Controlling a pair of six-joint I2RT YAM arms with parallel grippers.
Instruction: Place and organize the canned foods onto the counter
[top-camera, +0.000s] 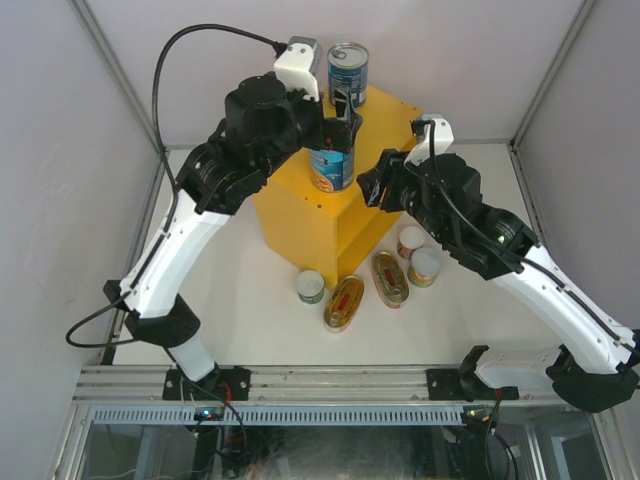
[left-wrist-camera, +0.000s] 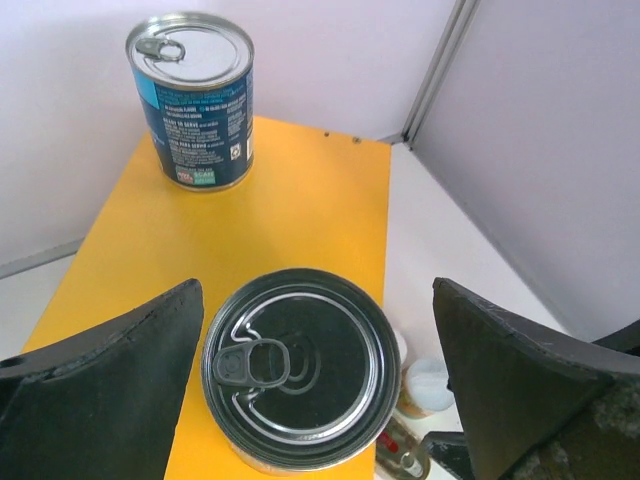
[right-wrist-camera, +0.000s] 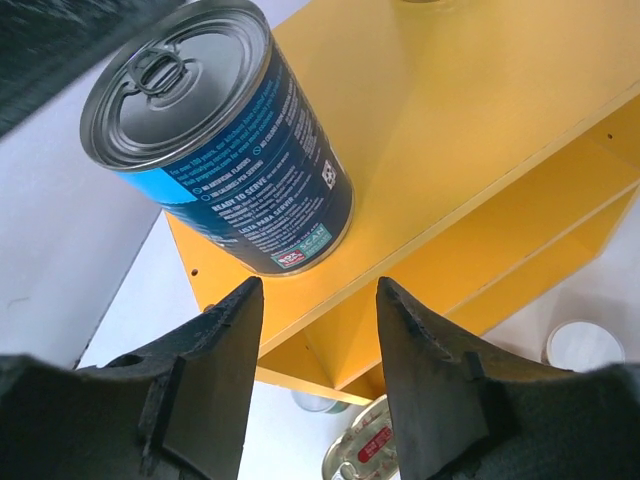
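**Top view:** the far blue can (top-camera: 347, 70) stands on the yellow cabinet (top-camera: 300, 215) at 12 o'clock of the near blue can (top-camera: 331, 168). Three small cans (top-camera: 311, 287) and two oval tins (top-camera: 343, 303) sit on the tabletop (top-camera: 250, 290), at 4 to 6 o'clock of the cabinet.

**Left wrist view:** the left hand (left-wrist-camera: 318, 380), spread wide, flanks the near blue can without touching it.

**Right wrist view:** the right hand (right-wrist-camera: 318, 300) is parted and empty. The near blue can is at its 11 o'clock.
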